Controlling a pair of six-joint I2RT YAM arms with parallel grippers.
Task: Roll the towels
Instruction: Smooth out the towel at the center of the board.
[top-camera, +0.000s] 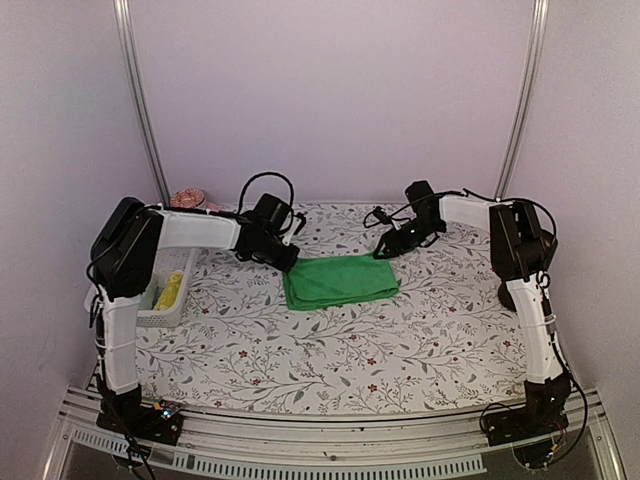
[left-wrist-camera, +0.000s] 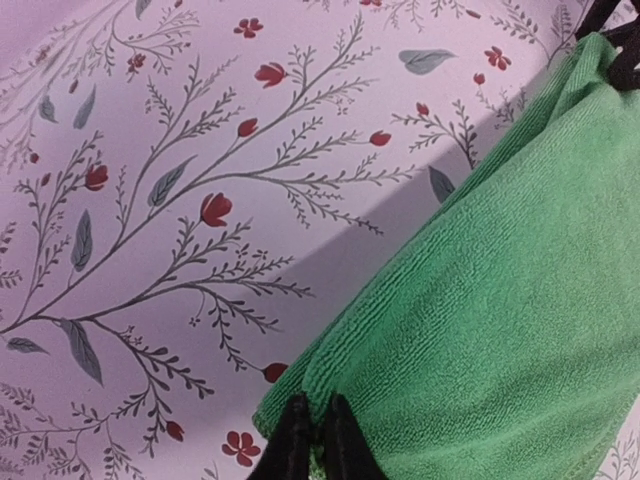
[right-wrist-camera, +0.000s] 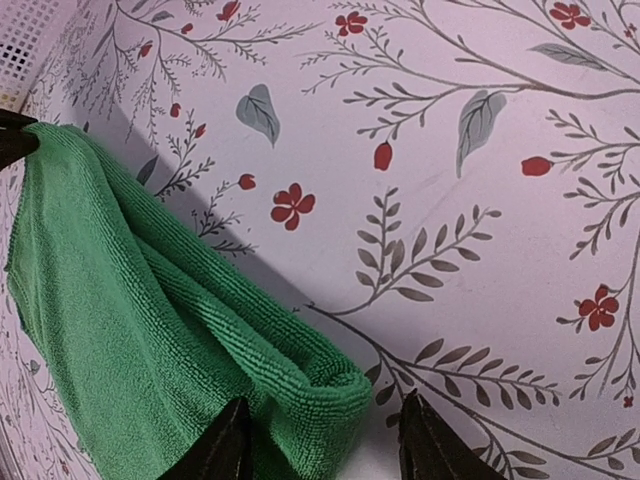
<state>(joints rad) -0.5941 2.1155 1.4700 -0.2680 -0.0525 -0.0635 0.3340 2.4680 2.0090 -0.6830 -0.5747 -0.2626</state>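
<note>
A table (top-camera: 330, 350) covered with a white cloth printed with grey leaves and small red flowers is seen filling the workspace. The left arm (top-camera: 195, 230) is bent in from the left edge and the right arm (top-camera: 470, 212) from the right edge, and both are reached toward the far middle of the table.

The green towel (top-camera: 340, 280) is laid flat there, folded into a rough rectangle, between the two wrists. Along its right end, a soft rounded fold is shown in the right wrist view.

A white mesh basket (top-camera: 165, 315) is set near the left edge of the table, beside the left arm. The yellow towel (top-camera: 170, 290) is kept inside it. A pink bowl (top-camera: 188, 198) is placed at the far left corner, against the back wall.

The left gripper (left-wrist-camera: 318, 445) is lowered onto the towel's far-left corner. Its fingers (left-wrist-camera: 292, 445) are pressed almost together, and a thin sliver of green cloth is pinched between them.

The right gripper (right-wrist-camera: 325, 445) is held at the towel's far-right corner. Its fingers (right-wrist-camera: 225, 445) are spread well apart: one is seen over the green cloth, the other over the bare tablecloth just beside the fold, so nothing is clamped.
</note>
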